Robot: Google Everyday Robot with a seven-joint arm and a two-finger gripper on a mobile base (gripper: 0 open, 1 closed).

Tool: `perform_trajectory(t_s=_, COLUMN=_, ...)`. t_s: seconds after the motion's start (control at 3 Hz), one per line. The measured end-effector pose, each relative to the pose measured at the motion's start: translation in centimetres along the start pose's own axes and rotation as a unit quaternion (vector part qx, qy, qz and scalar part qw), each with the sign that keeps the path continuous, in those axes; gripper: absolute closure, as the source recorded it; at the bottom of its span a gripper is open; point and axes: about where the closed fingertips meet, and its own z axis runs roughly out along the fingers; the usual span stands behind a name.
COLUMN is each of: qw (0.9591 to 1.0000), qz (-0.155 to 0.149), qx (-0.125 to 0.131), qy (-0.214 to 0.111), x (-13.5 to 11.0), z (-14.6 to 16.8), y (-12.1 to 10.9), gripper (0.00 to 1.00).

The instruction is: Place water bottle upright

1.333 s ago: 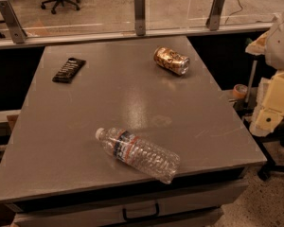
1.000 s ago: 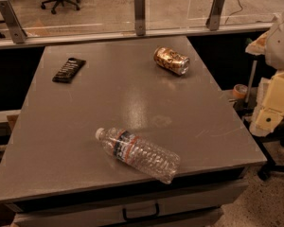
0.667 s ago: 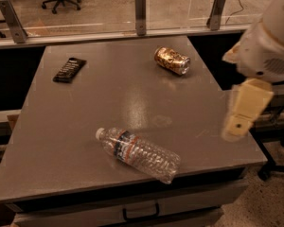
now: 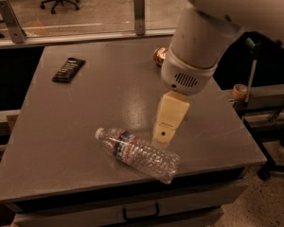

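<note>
The water bottle (image 4: 138, 153) lies on its side near the front edge of the grey table (image 4: 61, 126). Its white cap points left and slightly back, and its blue, white and red label band sits near the neck. My gripper (image 4: 163, 135) hangs from the large white arm (image 4: 199, 37) over the table. It points down just behind the bottle's middle, close above it and apart from it.
A gold can (image 4: 159, 56) lies at the back of the table, mostly hidden behind the arm. A black flat object (image 4: 68, 70) lies at the back left. A glass partition with metal posts (image 4: 139, 13) runs behind the table. A stand and a shelf are to the right.
The arm has swung in from beyond the table's right edge to over the table, bringing the gripper down close behind the bottle. The bottle has not moved.
</note>
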Motion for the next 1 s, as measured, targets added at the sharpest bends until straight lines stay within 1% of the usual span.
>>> perform_trajectory(t_s=0.33, qw=0.9994, qz=0.024, qx=-0.021, qy=0.011, x=-2.7, z=3.1, y=1.2, gripper=0.00)
perform_trajectory(t_s=0.67, qw=0.9975, qz=0.057, qx=-0.035, qy=0.022, x=-4.3, z=5.5, y=2.4, gripper=0.00)
perform_trajectory(t_s=1.0, qw=0.9948, qz=0.088, qx=-0.043, qy=0.029, x=-5.2, z=7.1, y=3.5, gripper=0.00)
